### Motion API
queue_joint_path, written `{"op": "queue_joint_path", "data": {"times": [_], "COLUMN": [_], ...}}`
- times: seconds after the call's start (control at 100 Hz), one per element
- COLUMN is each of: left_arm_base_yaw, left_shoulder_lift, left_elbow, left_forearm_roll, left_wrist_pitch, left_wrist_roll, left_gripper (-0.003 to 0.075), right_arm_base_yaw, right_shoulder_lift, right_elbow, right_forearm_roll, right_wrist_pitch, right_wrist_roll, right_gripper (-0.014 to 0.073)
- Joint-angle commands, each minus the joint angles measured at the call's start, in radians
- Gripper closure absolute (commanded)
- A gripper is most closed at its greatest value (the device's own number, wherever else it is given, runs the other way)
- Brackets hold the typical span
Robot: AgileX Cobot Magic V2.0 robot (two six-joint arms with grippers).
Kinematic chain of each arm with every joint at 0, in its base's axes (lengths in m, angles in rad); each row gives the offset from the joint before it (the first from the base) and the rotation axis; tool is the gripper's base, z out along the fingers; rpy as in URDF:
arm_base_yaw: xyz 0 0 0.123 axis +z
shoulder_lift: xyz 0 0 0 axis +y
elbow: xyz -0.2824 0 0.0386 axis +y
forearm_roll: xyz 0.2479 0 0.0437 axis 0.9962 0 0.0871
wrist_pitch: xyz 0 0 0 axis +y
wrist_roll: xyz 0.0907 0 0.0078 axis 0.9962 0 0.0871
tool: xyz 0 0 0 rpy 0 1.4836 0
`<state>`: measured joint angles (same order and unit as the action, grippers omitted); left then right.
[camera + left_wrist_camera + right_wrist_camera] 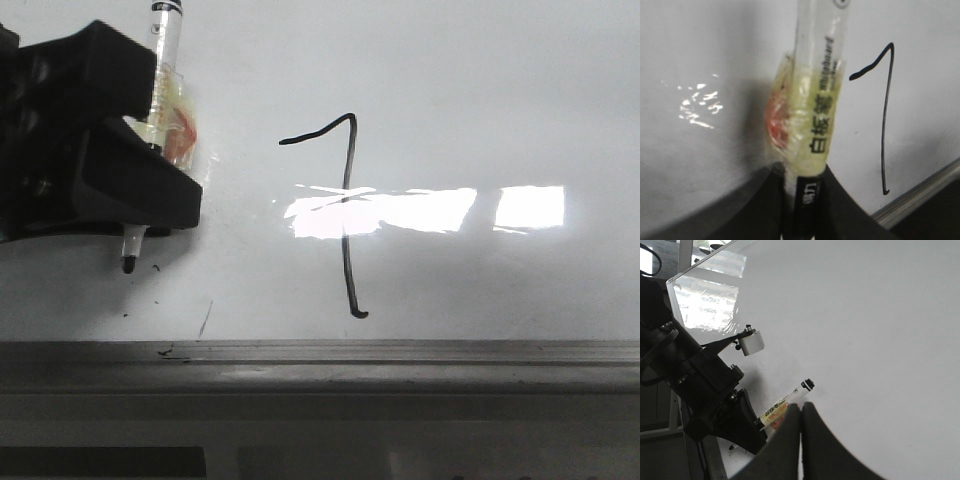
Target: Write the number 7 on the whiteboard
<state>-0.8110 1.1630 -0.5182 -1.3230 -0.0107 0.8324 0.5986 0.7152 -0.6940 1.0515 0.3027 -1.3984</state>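
Note:
The whiteboard (480, 90) fills the front view. The number 7 (347, 215) is drawn on it in thin black line, with a wavy top bar and a long stem ending in a small hook. My left gripper (150, 150) is to the left of the 7, shut on a whiteboard marker (165, 60) wrapped in yellowish tape. The marker's black tip (130, 264) points at the board near the rail. The left wrist view shows the marker (820, 100), the left gripper (805, 200) and the 7 (885, 125). My right gripper (801, 409) is shut and empty above the board (875, 330).
A grey metal rail (400, 355) runs along the board's near edge. Small black specks and a short slanted scratch (205, 318) lie near it. A bright glare (420, 210) crosses the 7's stem. The left arm (690, 375) shows in the right wrist view.

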Motion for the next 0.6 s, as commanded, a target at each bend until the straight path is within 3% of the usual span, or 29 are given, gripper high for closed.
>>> {"op": "queue_joint_path", "data": {"times": [0.0,0.59], "left_arm_base_yaw": [0.011,0.011], "left_shoulder_lift": [0.015,0.019], "left_elbow": [0.000,-0.008], "left_forearm_roll": [0.042,-0.005], "left_wrist_pitch": [-0.165,-0.296], "left_wrist_roll": [0.001,0.001], "left_gripper": [0.0741,0.0741], "right_arm_base_yaw": [0.003,0.003], "right_shoulder_lift": [-0.006,-0.006], "right_elbow": [-0.029,-0.029], "right_forearm_roll": [0.031,0.048], "right_wrist_pitch": [-0.046,-0.052], "right_wrist_roll": [-0.004,-0.004], "right_gripper": [0.0655,0.0655]}}
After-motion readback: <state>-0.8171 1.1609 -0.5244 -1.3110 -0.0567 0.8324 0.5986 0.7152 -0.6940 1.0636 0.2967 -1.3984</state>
